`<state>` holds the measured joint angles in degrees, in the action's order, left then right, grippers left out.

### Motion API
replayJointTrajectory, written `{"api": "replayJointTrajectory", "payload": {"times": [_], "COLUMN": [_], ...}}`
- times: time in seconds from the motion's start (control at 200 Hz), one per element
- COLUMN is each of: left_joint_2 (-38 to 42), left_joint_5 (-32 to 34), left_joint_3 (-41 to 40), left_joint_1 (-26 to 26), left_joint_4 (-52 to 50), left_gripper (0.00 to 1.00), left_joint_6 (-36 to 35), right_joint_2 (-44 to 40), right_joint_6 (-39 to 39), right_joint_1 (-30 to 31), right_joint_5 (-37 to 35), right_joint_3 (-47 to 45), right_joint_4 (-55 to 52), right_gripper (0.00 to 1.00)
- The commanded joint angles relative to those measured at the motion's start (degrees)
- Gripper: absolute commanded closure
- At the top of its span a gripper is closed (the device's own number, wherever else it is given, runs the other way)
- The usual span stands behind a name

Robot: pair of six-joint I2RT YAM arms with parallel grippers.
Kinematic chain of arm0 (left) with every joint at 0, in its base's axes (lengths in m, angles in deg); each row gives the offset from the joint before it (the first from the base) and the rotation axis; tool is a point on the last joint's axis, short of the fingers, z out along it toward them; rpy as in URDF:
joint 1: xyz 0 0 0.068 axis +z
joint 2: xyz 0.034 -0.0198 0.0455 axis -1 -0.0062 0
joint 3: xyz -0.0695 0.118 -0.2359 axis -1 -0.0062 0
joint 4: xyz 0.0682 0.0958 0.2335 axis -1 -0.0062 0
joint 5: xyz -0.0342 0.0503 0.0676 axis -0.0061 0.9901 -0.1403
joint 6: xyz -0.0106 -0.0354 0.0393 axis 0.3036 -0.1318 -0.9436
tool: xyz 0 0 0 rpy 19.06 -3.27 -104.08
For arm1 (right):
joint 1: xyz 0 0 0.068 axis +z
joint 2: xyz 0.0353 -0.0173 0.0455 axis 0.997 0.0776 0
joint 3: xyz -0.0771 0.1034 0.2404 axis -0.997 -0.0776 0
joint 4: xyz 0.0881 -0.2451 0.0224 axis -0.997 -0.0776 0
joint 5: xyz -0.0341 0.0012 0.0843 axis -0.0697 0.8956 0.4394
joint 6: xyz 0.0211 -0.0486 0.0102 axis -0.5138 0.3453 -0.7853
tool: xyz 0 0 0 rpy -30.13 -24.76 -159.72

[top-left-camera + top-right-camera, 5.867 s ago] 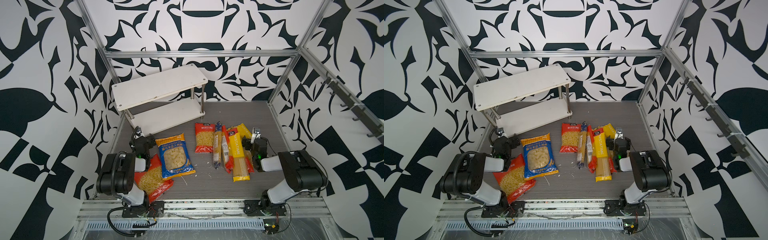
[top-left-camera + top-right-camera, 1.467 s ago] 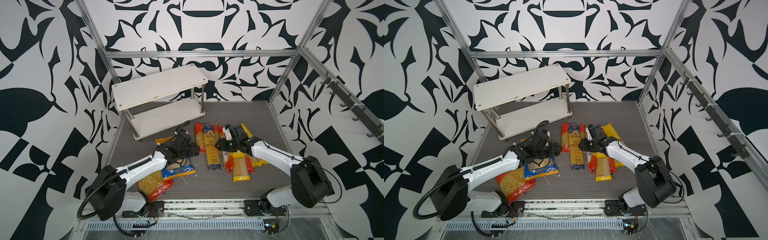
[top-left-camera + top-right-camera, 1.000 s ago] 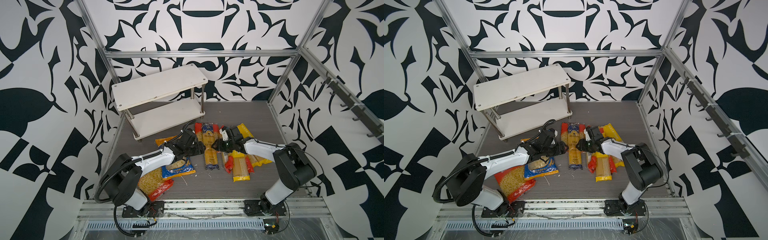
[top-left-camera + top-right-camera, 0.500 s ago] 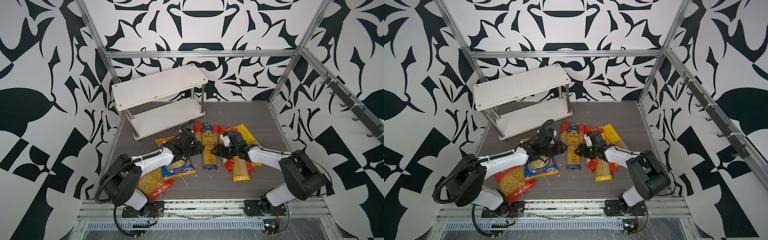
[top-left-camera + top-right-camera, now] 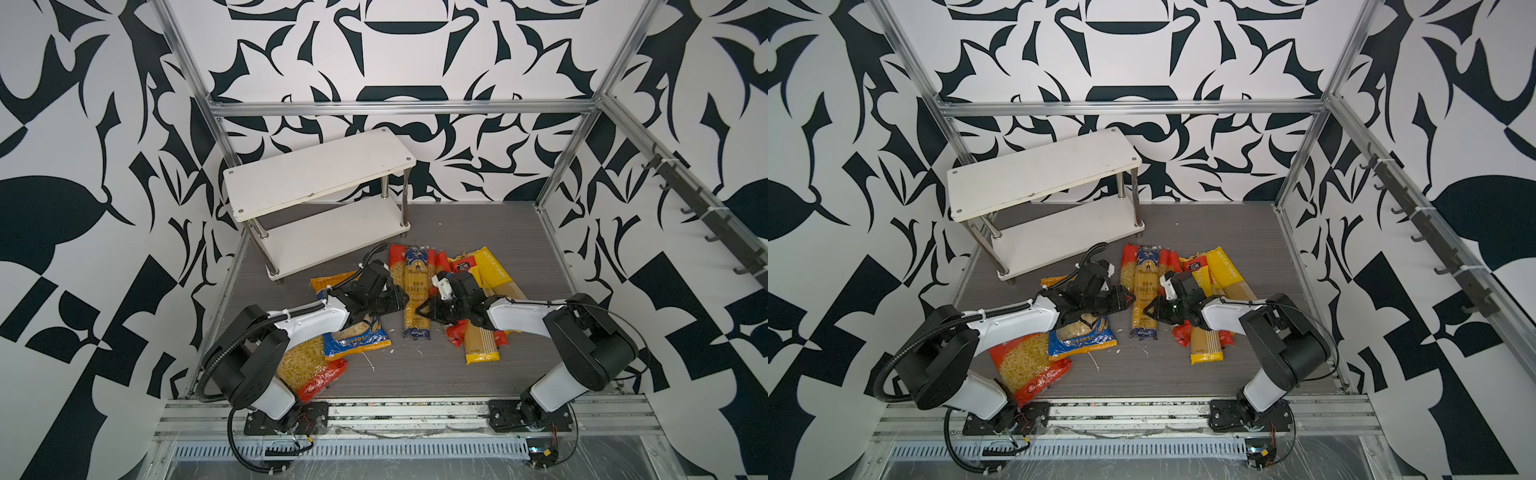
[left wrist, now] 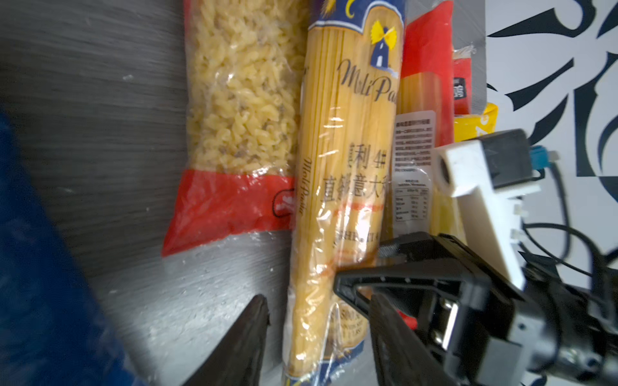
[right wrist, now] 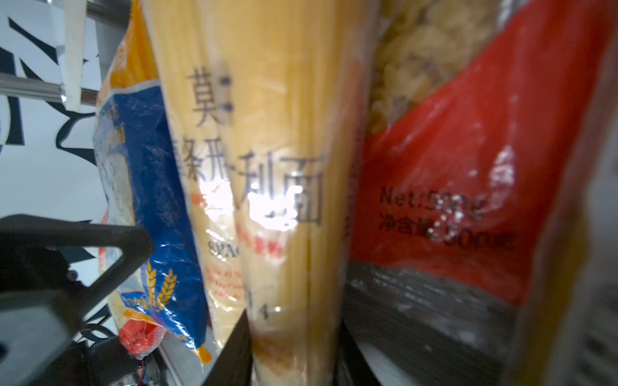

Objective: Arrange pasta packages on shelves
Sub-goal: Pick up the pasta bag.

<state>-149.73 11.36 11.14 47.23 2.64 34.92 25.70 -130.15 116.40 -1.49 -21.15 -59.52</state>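
Pasta packages (image 5: 482,345) all lie on the grey floor (image 5: 415,374) in front of the shelves (image 5: 320,178) (neither board carries one yet), so this looks like the first pick — the blue-ended spaghetti pack (image 5: 417,286) in the middle of the heap. Right gripper (image 7: 294,337) pinches its near half, fingers (image 7: 234,347) tight against both sides; left gripper (image 6: 317,307) straddles the near end, jaws apart and not gripping. Next, I'd guess, comes a level lift toward the shelves, both ends supported.
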Motion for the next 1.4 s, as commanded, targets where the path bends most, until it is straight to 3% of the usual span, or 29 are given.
{"api": "replayJointTrajectory", "payload": {"times": [0.0, 0.23, 0.635, 0.9, 0.94, 1.04, 1.395], "left_joint_2": [5.24, 15.30, 24.64, 22.20, 21.29, 19.48, 13.80], "left_joint_5": [0.39, -3.94, -14.43, -20.57, -21.58, -22.40, -23.71], "left_joint_3": [-0.69, -1.39, -3.77, -7.20, -7.33, -7.48, -8.03], "left_joint_1": [2.63, 8.45, 17.84, 18.51, 18.52, 18.51, 16.34], "left_joint_4": [-2.83, -7.41, -5.61, 4.25, 5.75, 8.46, 18.86], "left_gripper": [0.47, 0.37, 0.26, 0.16, 0.09, 0.02, 0.00], "left_joint_6": [-1.02, -2.18, 1.59, 7.47, 8.31, 9.24, 13.67], "right_joint_2": [-1.52, -7.87, -13.84, -15.48, -15.99, -17.78, -19.89], "right_joint_6": [-0.88, -1.50, -0.06, -0.47, -0.94, -1.36, -3.67], "right_joint_1": [0.13, 0.15, 0.51, 0.88, 1.18, 2.70, 9.63], "right_joint_5": [0.55, 3.05, 8.04, 10.08, 10.71, 11.21, 11.99], "right_joint_3": [-1.47, -2.30, -1.40, -1.16, -0.88, 0.76, 8.01], "right_joint_4": [5.41, 8.50, 12.78, 16.35, 16.99, 16.75, 16.20], "right_gripper": [0.82, 0.98, 1.00, 1.00, 1.00, 1.00, 1.00]}}
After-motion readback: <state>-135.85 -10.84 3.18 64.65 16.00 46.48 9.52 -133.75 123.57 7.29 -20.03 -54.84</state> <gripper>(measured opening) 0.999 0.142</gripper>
